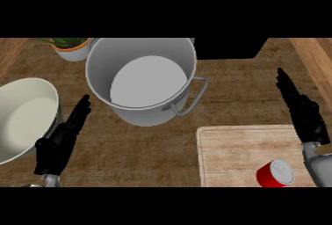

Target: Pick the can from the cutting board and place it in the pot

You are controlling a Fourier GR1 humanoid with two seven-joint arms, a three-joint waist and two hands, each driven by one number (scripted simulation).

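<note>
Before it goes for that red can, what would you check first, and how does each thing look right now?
1. Can on the cutting board, reachable: ok, it stands near the board's lower right corner.
2. Right hand free to grasp: ok, fingers straight, holding nothing, beyond the can.
3. Left hand out of the way: ok, open, between bowl and pot.
4. Pot ready to receive: ok, upright, inside looks empty.
5. Path from board to pot: ok, only bare counter between.
6. Can's weight or contents: cannot tell.
</note>
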